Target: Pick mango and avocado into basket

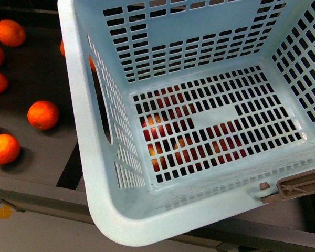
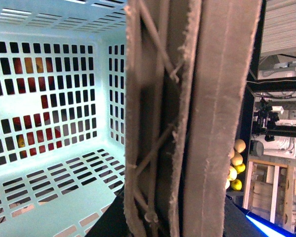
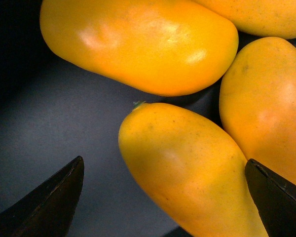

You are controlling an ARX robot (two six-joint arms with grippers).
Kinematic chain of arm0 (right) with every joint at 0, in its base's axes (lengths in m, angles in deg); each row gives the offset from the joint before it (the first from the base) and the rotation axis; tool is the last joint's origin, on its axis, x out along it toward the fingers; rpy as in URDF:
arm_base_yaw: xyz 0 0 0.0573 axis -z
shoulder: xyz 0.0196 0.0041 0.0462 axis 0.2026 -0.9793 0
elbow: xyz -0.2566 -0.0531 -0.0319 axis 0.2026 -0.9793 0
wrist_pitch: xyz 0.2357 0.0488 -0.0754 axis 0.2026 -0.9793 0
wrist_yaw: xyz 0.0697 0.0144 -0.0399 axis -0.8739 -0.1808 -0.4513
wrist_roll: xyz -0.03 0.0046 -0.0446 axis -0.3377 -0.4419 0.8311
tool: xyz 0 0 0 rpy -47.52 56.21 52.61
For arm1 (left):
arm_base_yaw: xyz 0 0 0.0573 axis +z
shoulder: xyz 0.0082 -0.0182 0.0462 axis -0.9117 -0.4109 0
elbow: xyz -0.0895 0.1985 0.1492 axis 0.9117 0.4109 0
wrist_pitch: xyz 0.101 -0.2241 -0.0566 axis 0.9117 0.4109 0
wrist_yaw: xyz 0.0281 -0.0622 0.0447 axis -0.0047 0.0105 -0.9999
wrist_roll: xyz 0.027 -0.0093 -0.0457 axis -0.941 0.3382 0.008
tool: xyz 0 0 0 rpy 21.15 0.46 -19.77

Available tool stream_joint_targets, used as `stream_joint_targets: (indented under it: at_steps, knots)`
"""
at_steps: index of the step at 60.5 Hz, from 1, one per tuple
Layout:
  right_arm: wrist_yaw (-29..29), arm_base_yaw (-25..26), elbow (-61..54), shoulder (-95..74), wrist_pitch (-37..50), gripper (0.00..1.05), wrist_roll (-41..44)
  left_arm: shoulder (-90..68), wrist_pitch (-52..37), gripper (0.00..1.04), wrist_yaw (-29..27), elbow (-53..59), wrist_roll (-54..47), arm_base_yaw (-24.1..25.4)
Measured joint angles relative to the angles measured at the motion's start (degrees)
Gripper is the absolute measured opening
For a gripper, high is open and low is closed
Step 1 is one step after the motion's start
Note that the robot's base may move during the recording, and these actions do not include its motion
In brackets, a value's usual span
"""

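Between the widely parted fingers (image 3: 49,197) of the right gripper (image 3: 164,162): the mango (image 3: 187,173), on a dark surface (image 3: 64,113). Touches a second mango (image 3: 266,108) and lies close to a third (image 3: 138,44). From 12 to 5 o'clock in the front view: the basket (image 1: 94,173), tilted, red fruit (image 1: 168,131) showing through its floor slots. At 9 o'clock, orange fruit (image 1: 43,114). Close against the left wrist camera: the brown handle (image 2: 187,118); cannot tell the left gripper's state.

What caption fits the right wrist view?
Open right gripper flanking a mango, three more mangoes crowded beside it on a dark surface.
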Motion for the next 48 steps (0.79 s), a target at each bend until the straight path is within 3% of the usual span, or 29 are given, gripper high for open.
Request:
stream_joint_targets:
  at_steps: [48]
  knots:
    - [3.6,-1.7,6.1,-8.6,-3.4,0.96,11.1,0.0,0.0,0.16,0.0,0.0,0.0,0.0]
